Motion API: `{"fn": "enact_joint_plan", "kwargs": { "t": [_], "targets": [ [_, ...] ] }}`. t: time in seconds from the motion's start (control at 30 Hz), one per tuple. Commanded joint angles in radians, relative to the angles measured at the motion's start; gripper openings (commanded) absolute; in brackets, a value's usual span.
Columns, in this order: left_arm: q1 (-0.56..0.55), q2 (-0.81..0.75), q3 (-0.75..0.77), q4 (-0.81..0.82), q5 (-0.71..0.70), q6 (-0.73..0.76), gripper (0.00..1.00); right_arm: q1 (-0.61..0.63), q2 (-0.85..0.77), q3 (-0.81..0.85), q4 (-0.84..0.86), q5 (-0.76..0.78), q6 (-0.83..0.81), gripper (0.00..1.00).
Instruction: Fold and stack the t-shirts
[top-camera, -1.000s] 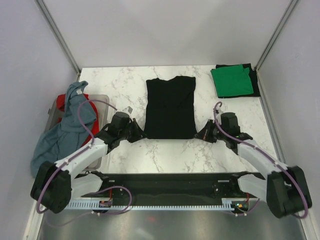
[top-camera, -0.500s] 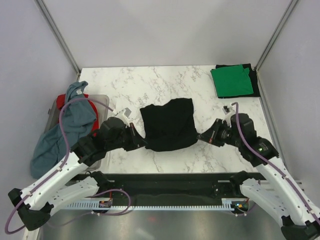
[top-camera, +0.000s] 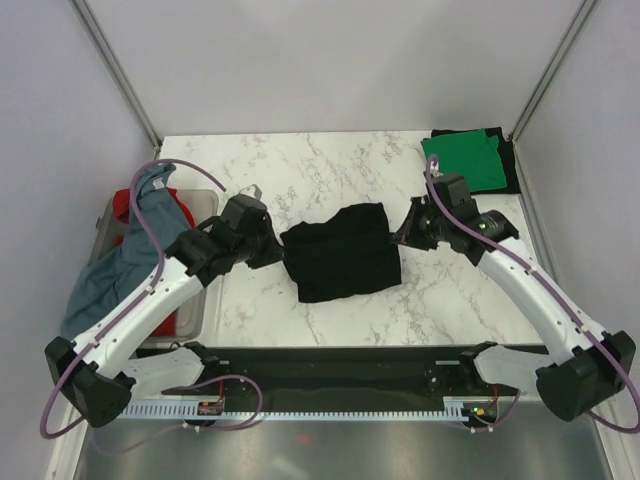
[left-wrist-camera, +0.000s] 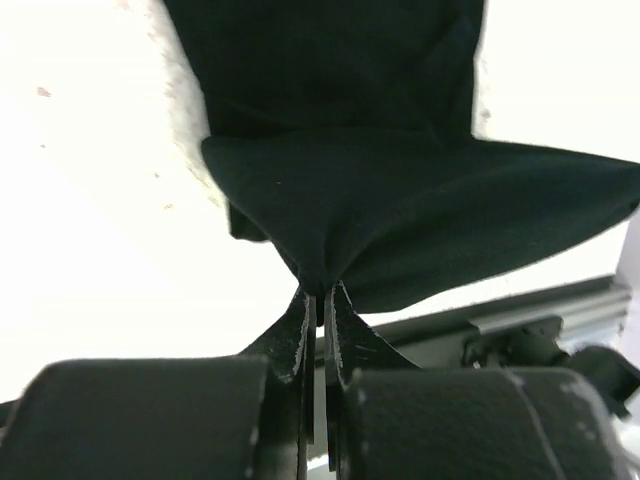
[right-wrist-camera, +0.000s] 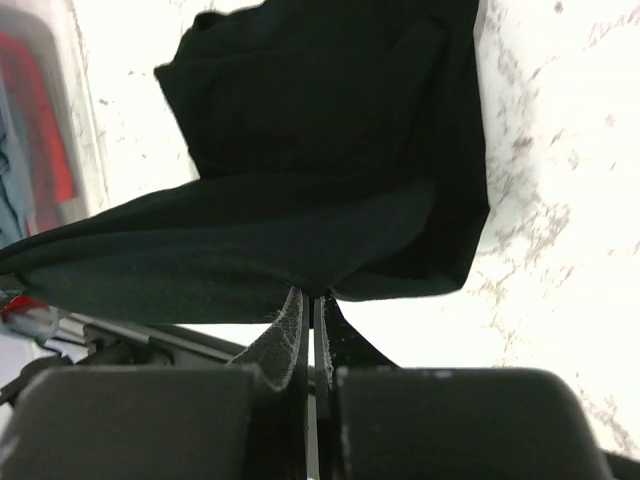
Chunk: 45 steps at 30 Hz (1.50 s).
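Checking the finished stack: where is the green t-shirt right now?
Top view: the green t-shirt lies folded at the table's far right corner, on a black one.

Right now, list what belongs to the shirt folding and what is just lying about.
Job: black shirt, pinched by the left gripper and right gripper; folded green shirt; grey-blue shirt and red shirt, far left.
Lying about: plastic bin; marble table.
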Motion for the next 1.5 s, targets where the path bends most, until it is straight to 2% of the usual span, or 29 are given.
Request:
{"fn": "enact_joint_plan", "kwargs": {
  "t": [0.0, 0.3, 0.4, 0.53, 0.57, 0.63, 0.67, 0.7, 0.73, 0.77, 0.8, 0.83, 0.87, 0.9, 0.93, 0.97, 1.0, 1.17, 1.33, 1.43, 1.47],
  "targets": [
    [0.059, 0.028, 0.03, 0.007, -0.013, 0.079, 0.02, -0.036, 0.066, 0.096, 0.029, 0.03, -0.081, 0.0],
    [0.221, 0.171, 0.047, 0.105, 0.09, 0.154, 0.04, -0.099, 0.326, 0.239, 0.084, -0.033, -0.158, 0.0],
    [0.287, 0.281, 0.089, 0.142, 0.154, 0.185, 0.06, -0.11, 0.44, 0.296, 0.115, -0.048, -0.164, 0.0],
    [0.381, 0.524, 0.226, 0.167, 0.215, 0.226, 0.06, -0.13, 0.652, 0.447, 0.138, -0.059, -0.17, 0.0],
    [0.42, 0.639, 0.296, 0.165, 0.238, 0.234, 0.06, -0.134, 0.704, 0.546, 0.137, -0.064, -0.17, 0.0],
    [0.454, 0.751, 0.381, 0.159, 0.297, 0.249, 0.09, -0.15, 0.882, 0.671, 0.135, -0.097, -0.182, 0.01],
    [0.468, 0.871, 0.427, 0.152, 0.32, 0.255, 0.13, -0.156, 0.941, 0.741, 0.129, -0.12, -0.193, 0.17],
    [0.491, 0.921, 0.524, 0.135, 0.337, 0.268, 0.36, -0.16, 1.053, 0.888, 0.094, -0.142, -0.202, 0.42],
    [0.497, 0.973, 0.58, 0.106, 0.352, 0.274, 0.51, -0.162, 1.096, 0.958, 0.068, -0.169, -0.219, 0.62],
    [0.501, 1.008, 0.632, 0.051, 0.363, 0.284, 0.62, -0.162, 1.129, 1.063, 0.031, -0.186, -0.243, 0.87],
    [0.499, 1.047, 0.706, 0.032, 0.373, 0.306, 0.71, -0.162, 1.128, 1.073, -0.016, -0.176, -0.25, 0.91],
    [0.496, 1.046, 0.723, 0.02, 0.384, 0.311, 0.73, -0.162, 1.097, 1.046, -0.003, -0.171, -0.256, 0.98],
    [0.485, 1.033, 0.723, 0.021, 0.378, 0.32, 0.91, -0.164, 1.047, 0.903, 0.033, -0.153, -0.25, 0.98],
    [0.481, 0.998, 0.717, 0.021, 0.369, 0.321, 0.92, -0.164, 0.928, 0.812, 0.128, -0.144, -0.242, 0.98],
    [0.478, 0.978, 0.709, 0.02, 0.358, 0.323, 0.92, -0.164, 0.867, 0.723, 0.173, -0.131, -0.237, 0.98],
    [0.471, 0.955, 0.685, 0.02, 0.36, 0.314, 0.92, -0.162, 0.811, 0.557, 0.213, -0.116, -0.215, 0.98],
    [0.468, 0.914, 0.674, 0.021, 0.354, 0.312, 0.92, -0.162, 0.713, 0.481, 0.289, -0.12, -0.205, 0.98],
    [0.416, 0.765, 0.549, 0.021, 0.326, 0.318, 0.91, -0.16, 0.539, 0.085, 0.44, -0.159, -0.149, 0.98],
    [0.355, 0.535, 0.374, 0.024, 0.288, 0.32, 0.9, -0.148, 0.439, -0.146, 0.538, -0.193, -0.119, 0.93],
    [0.298, 0.429, 0.205, 0.056, 0.248, 0.279, 0.89, -0.147, 0.367, -0.244, 0.552, -0.173, -0.104, 0.92],
    [0.272, 0.364, 0.107, 0.07, 0.24, 0.253, 0.87, -0.147, 0.332, -0.263, 0.558, -0.171, -0.102, 0.92]
  ]
}}
